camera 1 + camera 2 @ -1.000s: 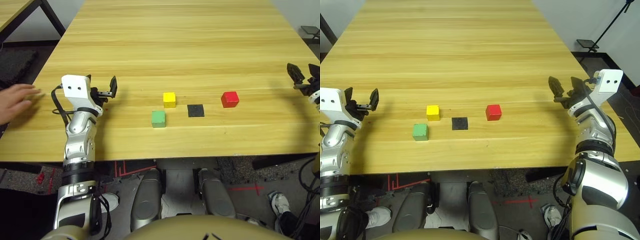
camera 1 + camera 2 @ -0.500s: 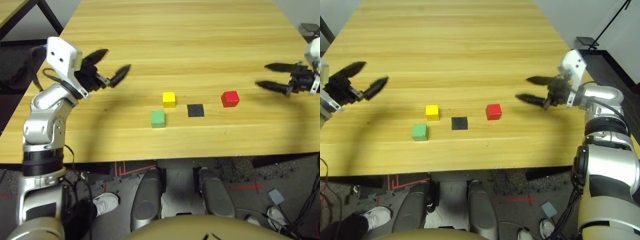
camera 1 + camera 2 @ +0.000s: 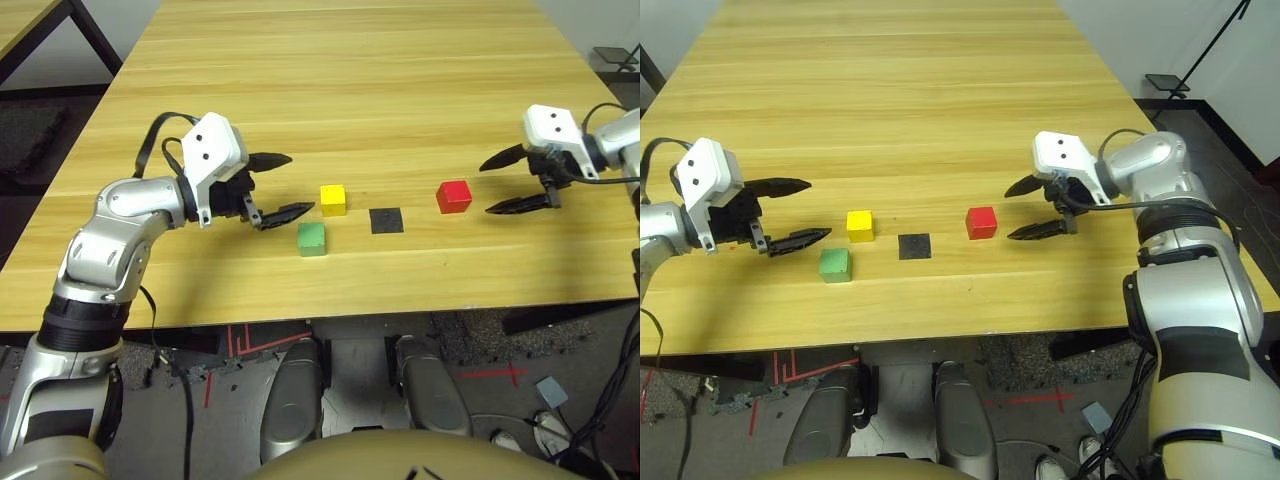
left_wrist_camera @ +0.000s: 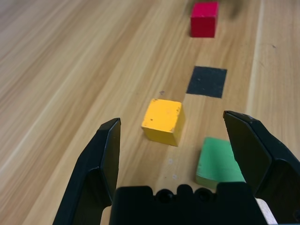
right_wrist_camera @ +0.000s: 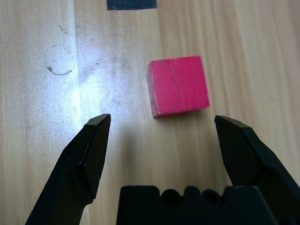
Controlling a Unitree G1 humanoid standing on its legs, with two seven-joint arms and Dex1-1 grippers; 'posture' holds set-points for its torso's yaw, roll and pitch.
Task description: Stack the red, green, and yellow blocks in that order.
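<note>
Now right gripper point(image 3: 1025, 209) jaws wide beside red block point(image 3: 981, 222).

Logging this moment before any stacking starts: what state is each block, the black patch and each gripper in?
Small matte red cube: on table, alone, unstacked.
Small matte green cube: on table, unstacked.
Small matte yellow cube: on table, unstacked.
Flat black square patch: flat, uncovered.
Left gripper: jaws open, empty.
Right gripper: jaws open, empty, beside red cube.

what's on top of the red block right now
Nothing. The red block sits alone on the table, its top face bare. The right hand is beside it, open, not touching. What lies under the block is covered.
</note>
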